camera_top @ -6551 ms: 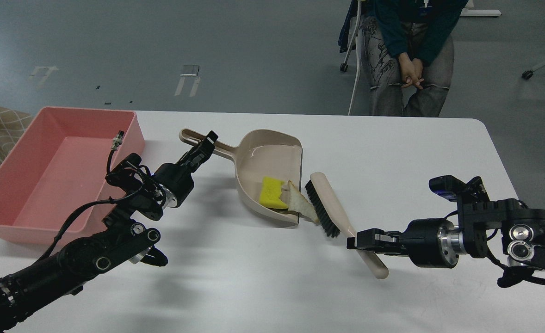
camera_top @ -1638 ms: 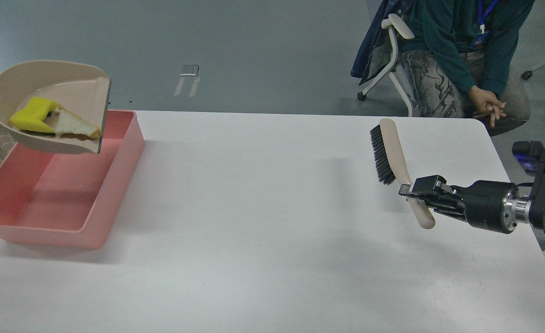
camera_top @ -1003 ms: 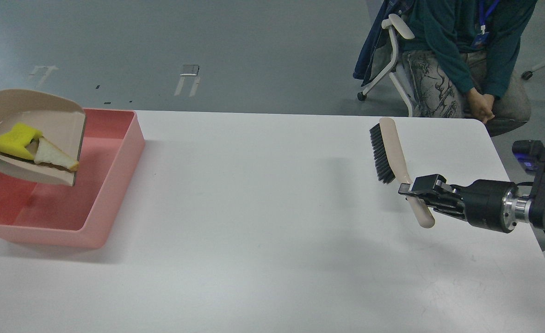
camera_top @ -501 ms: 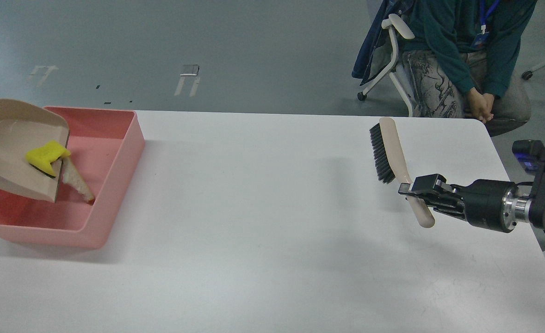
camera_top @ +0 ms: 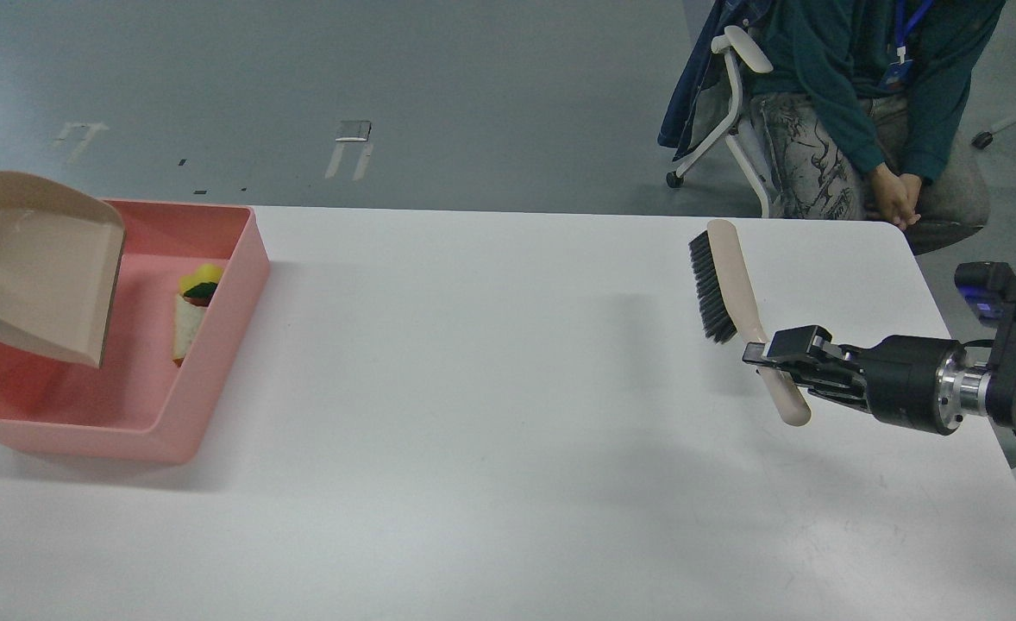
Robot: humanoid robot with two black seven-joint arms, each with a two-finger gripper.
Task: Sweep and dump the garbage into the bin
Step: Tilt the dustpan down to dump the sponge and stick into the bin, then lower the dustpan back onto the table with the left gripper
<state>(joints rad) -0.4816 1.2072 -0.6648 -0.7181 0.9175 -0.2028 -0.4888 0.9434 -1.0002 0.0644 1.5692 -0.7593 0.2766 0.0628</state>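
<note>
The pink bin [camera_top: 172, 427] stands at the table's left edge. The yellow sponge chunk [camera_top: 200, 281] and the white bread slice [camera_top: 187, 326] lie inside it against its right wall. The beige dustpan [camera_top: 38, 263] hangs tilted above the bin's left half, mouth down and to the right, and it holds nothing. Its handle and my left gripper are out of view past the left edge. My right gripper [camera_top: 774, 360] is shut on the handle of the beige brush [camera_top: 726, 285], held above the table at the right with black bristles facing left.
The white table [camera_top: 491, 431] spans the view between bin and brush. A seated person [camera_top: 853, 95] in a chair is behind the table's far right corner. A checked surface shows at the left edge below the bin.
The dustpan tipped steeper over the bin. The sponge and bread slid out of it and now lie in the bin by the right wall. The right arm and brush had earlier moved up and to the right.
</note>
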